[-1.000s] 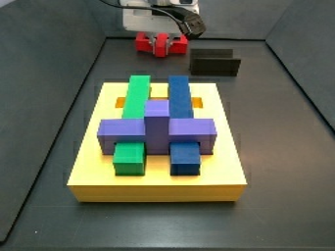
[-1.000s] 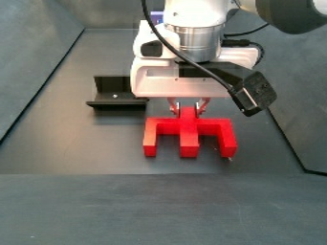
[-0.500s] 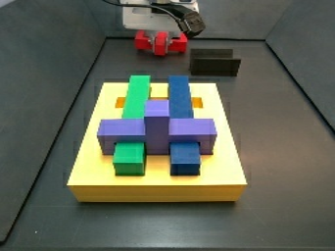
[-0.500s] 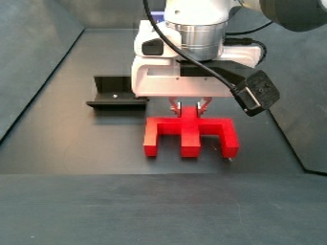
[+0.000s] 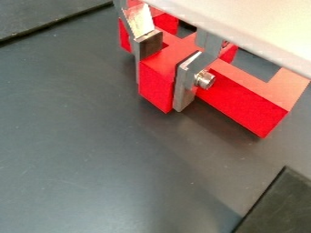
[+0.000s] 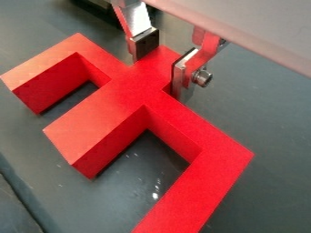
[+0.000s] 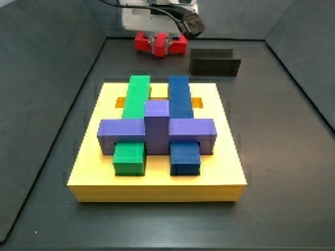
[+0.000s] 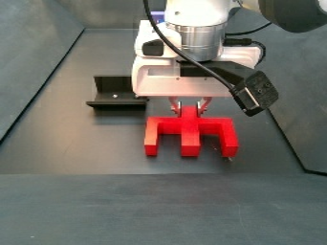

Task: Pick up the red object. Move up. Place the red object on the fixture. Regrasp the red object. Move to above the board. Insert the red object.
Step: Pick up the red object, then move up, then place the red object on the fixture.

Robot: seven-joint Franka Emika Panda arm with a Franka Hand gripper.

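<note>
Nothing has moved: gripper (image 8: 193,112) stays low, fingers (image 5: 186,80) clamping the red object's (image 6: 127,105) middle tab.

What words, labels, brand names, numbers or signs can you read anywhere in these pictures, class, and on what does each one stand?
None: no readable text on the red object, the fixture, the board or its blocks.
The pincer, straddling the red object's middle tab, bears no marking either.

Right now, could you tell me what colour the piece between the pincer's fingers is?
Bright red object, clearest in a wrist view, under the pincer.
</note>
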